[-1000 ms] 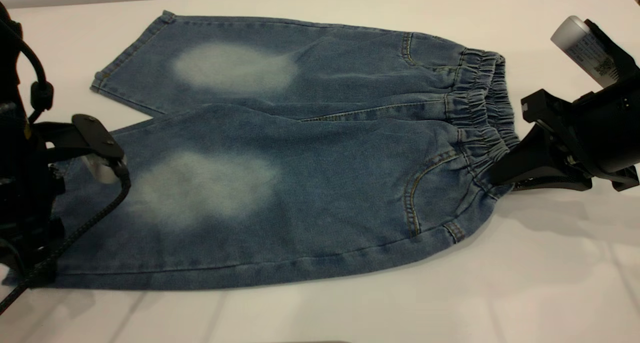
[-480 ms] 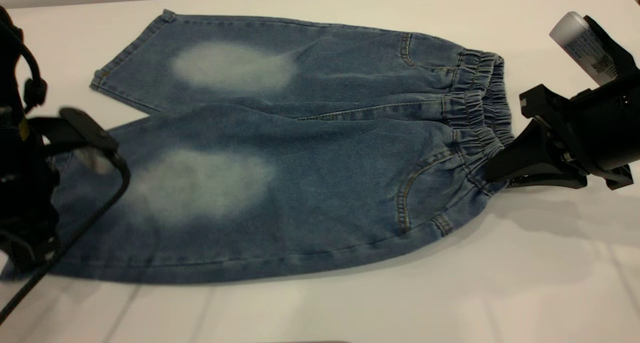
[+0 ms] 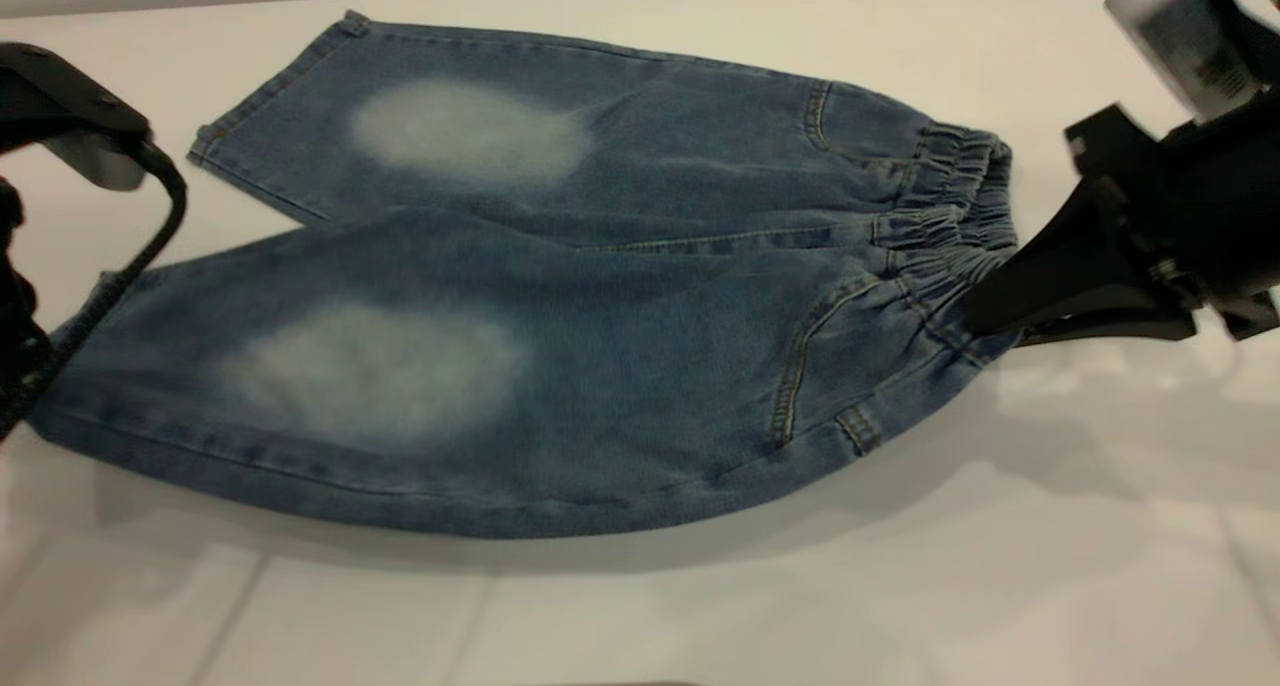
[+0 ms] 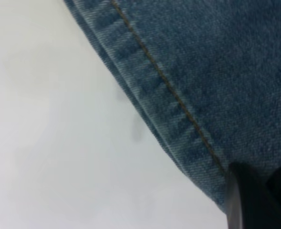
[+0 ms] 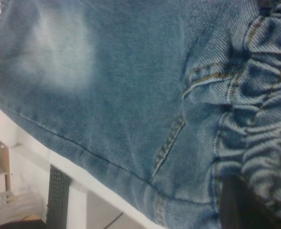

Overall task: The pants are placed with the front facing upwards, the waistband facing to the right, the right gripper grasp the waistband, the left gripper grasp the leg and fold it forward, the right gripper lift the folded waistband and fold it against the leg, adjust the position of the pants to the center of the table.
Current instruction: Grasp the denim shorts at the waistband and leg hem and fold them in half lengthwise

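The right claw (image 3: 985, 311) is clamped on the waistband (image 3: 950, 236) at the pants' (image 3: 600, 346) near right corner, lifting it. The left claw (image 3: 40, 366) pinches the near leg's hem, raised off the desk (image 3: 700, 616).

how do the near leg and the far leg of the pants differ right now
The near leg looks wider and reaches further toward the left arm's side; the far leg looks narrower and ends short of it. The near leg's long edge is raised, casting a shadow on the table, and overlaps the far leg at the crotch; the far leg lies flat. The right gripper grips the near side's waistband. Both are blue denim with a pale oval patch.
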Controlling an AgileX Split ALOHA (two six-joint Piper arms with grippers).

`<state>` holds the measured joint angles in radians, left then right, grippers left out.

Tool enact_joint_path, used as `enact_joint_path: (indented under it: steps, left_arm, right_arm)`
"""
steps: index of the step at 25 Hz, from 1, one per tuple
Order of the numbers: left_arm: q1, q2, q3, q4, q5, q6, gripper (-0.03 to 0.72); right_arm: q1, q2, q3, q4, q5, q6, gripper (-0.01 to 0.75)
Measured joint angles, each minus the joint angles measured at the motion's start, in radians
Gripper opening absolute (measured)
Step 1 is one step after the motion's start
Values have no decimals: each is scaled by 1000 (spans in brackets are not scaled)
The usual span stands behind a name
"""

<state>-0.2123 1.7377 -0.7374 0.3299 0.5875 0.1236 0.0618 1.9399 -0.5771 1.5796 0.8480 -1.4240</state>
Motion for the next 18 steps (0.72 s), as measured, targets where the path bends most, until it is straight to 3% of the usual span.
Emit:
enact_joint_path:
  steps: [11,18]
  left_arm:
    - [-135,-182,2,-46,243,0,76]
    - [-122,-379,-18,-26,259,12,76]
  right_arm:
    - [0,-307,215,-104,10,169,62]
    - [0,-466,244,-121,3,323,62]
